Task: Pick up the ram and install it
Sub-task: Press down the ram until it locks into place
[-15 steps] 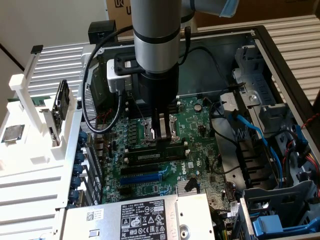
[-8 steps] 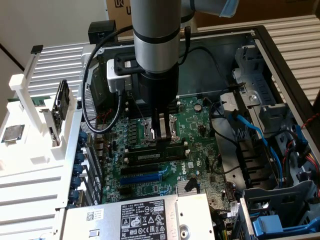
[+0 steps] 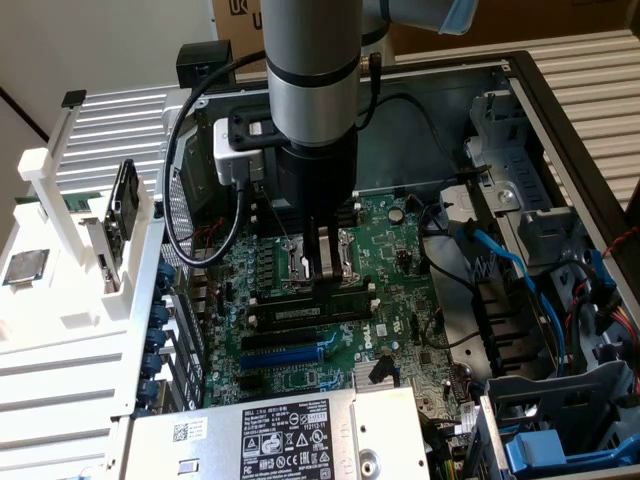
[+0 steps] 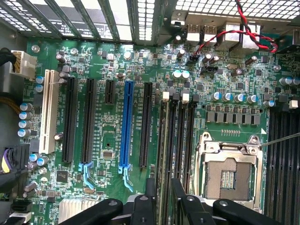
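My black two-finger gripper (image 4: 161,199) is down over the memory slots, jaws apart above the top edge of the ram (image 4: 163,140), a long narrow green stick standing edge-up in its slot, presumably so it seats straight. Just beside: empty silver CPU socket (image 4: 229,173) with thin metal lever (image 4: 276,139). Further off, blue expansion slot (image 4: 125,126), white slot (image 4: 48,112), red-black wires (image 4: 234,35) near the ports.

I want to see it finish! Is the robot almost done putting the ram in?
Nearly, it seems. The hand is down at the black memory slots beside the empty processor socket. A ram seems to stand in one slot; whether it is clicked in, I cannot tell.
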`<act>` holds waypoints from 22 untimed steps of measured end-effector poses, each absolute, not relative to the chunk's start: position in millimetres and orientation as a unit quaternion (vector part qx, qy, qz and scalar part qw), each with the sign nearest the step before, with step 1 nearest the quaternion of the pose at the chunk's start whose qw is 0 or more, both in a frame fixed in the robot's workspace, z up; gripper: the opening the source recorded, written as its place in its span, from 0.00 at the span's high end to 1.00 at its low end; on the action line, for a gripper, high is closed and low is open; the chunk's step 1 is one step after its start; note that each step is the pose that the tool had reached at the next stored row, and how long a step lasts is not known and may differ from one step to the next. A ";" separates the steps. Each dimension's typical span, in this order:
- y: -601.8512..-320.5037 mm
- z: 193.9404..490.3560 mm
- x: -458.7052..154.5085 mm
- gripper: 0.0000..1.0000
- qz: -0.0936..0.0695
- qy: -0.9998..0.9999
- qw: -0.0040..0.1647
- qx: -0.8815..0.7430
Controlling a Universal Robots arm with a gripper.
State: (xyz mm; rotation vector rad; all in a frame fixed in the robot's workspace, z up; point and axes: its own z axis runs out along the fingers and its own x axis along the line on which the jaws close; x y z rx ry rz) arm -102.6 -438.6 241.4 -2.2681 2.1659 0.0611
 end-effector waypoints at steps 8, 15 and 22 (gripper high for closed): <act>-438.6 241.4 -102.5 0.89 0.019 0.690 0.002 -0.723; -438.5 241.4 -103.6 0.89 0.019 0.690 0.002 -0.723; -437.2 240.3 -105.5 0.89 0.019 0.690 0.002 -0.723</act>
